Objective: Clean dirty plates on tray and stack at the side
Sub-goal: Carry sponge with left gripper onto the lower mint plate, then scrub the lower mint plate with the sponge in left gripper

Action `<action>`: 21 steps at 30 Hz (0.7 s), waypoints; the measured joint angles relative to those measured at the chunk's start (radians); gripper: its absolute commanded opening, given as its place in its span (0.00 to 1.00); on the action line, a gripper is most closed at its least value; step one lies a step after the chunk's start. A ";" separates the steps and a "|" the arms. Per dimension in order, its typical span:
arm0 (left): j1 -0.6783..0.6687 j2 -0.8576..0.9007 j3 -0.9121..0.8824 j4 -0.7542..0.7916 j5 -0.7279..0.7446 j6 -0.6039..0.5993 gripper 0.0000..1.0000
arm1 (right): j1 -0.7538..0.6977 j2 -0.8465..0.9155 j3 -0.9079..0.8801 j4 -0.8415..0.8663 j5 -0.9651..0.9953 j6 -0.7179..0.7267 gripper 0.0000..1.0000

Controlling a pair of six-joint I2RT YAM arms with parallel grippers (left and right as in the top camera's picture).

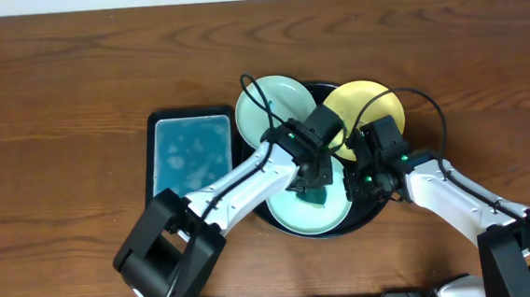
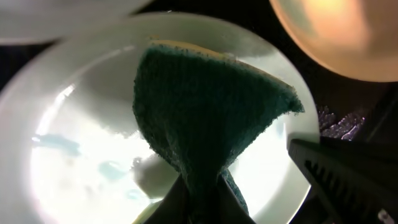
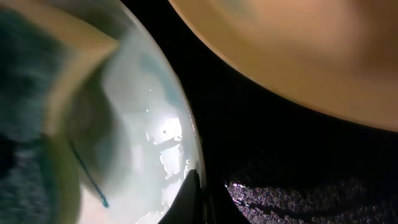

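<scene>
The black round tray (image 1: 318, 88) holds three plates. One mint plate (image 1: 276, 110) lies at its back left and the yellow plate (image 1: 367, 111) at its back right. The front mint plate (image 1: 298, 216) lies under both grippers. My left gripper (image 1: 314, 181) is shut on a dark teal sponge (image 2: 205, 112) with a yellow backing and presses it onto this plate (image 2: 93, 155), which shows pale blue smears. My right gripper (image 1: 350, 187) is shut on the plate's right rim (image 3: 186, 143), one finger inside (image 3: 202, 199). The yellow plate (image 3: 298, 50) lies just beyond it.
A rectangular black basin (image 1: 151, 156) with blue-green water stands on the wooden table just left of the tray. The right gripper's body (image 2: 348, 174) shows close beside the sponge in the left wrist view. Bare tray floor (image 3: 286, 168) lies between the plates.
</scene>
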 measured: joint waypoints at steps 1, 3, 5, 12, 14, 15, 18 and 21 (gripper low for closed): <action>-0.005 0.002 0.000 0.000 -0.006 -0.016 0.07 | 0.000 0.000 0.000 0.000 0.000 0.000 0.01; -0.011 0.004 0.000 0.000 -0.023 -0.049 0.08 | 0.000 0.000 0.000 0.000 0.000 0.000 0.01; -0.013 0.005 0.000 0.000 -0.035 -0.079 0.08 | 0.000 0.000 0.000 0.000 0.000 0.000 0.01; -0.014 0.005 0.000 0.000 -0.063 -0.174 0.08 | 0.000 0.000 0.000 0.000 0.000 0.000 0.01; -0.018 0.005 0.000 0.000 -0.069 -0.201 0.07 | 0.000 0.000 0.000 0.000 0.000 0.000 0.01; -0.019 0.005 0.000 0.000 -0.071 -0.213 0.08 | 0.000 0.000 0.000 0.000 0.000 0.000 0.01; -0.035 0.005 0.000 0.000 -0.084 -0.259 0.08 | 0.000 0.000 0.000 0.000 0.000 0.000 0.01; -0.054 0.005 0.000 0.001 -0.102 -0.296 0.08 | 0.000 0.000 0.000 0.000 0.000 0.000 0.01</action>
